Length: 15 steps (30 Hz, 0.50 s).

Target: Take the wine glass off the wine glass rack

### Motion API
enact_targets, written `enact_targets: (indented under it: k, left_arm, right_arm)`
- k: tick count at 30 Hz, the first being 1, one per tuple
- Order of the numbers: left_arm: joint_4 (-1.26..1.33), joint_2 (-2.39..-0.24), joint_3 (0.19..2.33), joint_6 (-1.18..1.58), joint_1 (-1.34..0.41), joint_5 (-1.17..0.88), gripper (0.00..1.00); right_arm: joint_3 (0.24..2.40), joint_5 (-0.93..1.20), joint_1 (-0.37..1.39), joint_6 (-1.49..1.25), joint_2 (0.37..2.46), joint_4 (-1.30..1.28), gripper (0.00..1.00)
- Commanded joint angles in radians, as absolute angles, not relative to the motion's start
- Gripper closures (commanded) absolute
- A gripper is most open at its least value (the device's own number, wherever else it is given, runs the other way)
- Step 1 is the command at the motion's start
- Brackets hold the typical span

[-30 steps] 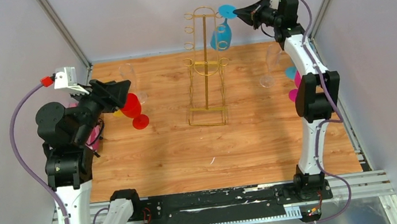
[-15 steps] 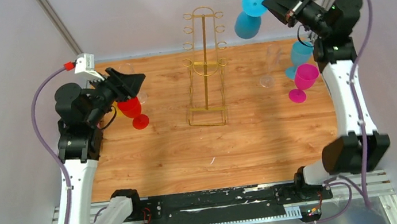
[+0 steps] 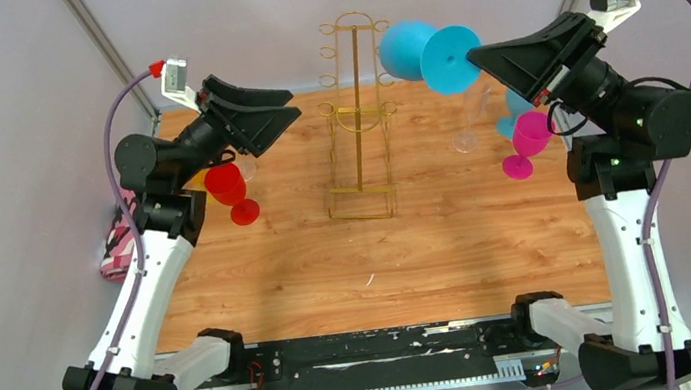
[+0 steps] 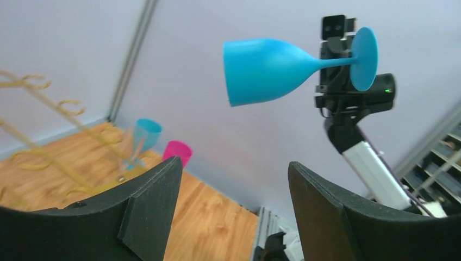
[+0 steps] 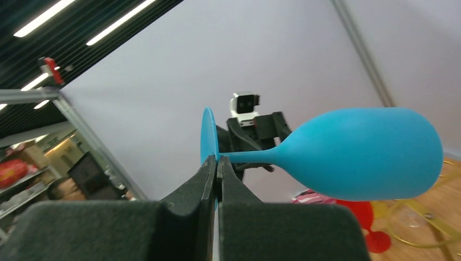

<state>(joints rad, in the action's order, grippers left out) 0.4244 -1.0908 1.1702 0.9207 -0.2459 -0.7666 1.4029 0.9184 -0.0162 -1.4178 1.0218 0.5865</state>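
Observation:
My right gripper [image 3: 477,57] is shut on the flat foot of a blue wine glass [image 3: 408,51] and holds it sideways in the air, to the right of the gold wire wine glass rack [image 3: 356,113]. The glass is clear of the rack's hooks. In the right wrist view the glass [image 5: 359,152] lies level, its foot pinched between my fingers [image 5: 217,163]. In the left wrist view the same glass [image 4: 272,68] hangs ahead, up high. My left gripper [image 3: 287,102] is open and empty, raised left of the rack, above a red wine glass [image 3: 230,192].
A clear glass [image 3: 466,119], a pink glass [image 3: 524,143] and another blue glass [image 3: 511,105] stand at the table's right, under my right arm. A second clear glass [image 3: 224,130] stands behind the red one. A pink striped cloth [image 3: 117,250] lies off the left edge.
My right gripper has lifted the blue glass higher, pulled it right and nearer, and turned it sideways. My left arm has risen and reached toward the rack.

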Motion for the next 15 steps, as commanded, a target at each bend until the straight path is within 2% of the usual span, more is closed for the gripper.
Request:
enact_targets:
  k: [1,7,9,15]
  left_arm:
    - [0.744,-1.117,1.167,1.073,-0.265,-0.883,0.22]
    - [1.347,-1.233,1.109,1.454,-0.265,-0.868,0.14]
    - [1.494,-1.302,1.128,1.582,-0.265,-0.864,0.14]
    - [1.55,-1.351,1.127,1.644,-0.265,-0.858,0.17]
  right_arm:
    - [1.417,0.949,0.081,-1.549,1.008,0.785,1.0]
    - [1.437,0.926,0.285,-1.521,1.053,0.807,1.0]
    - [1.444,0.92,0.338,-1.493,1.068,0.794,1.0]
    - [1.474,0.91,0.424,-1.425,1.103,0.754,1.0]
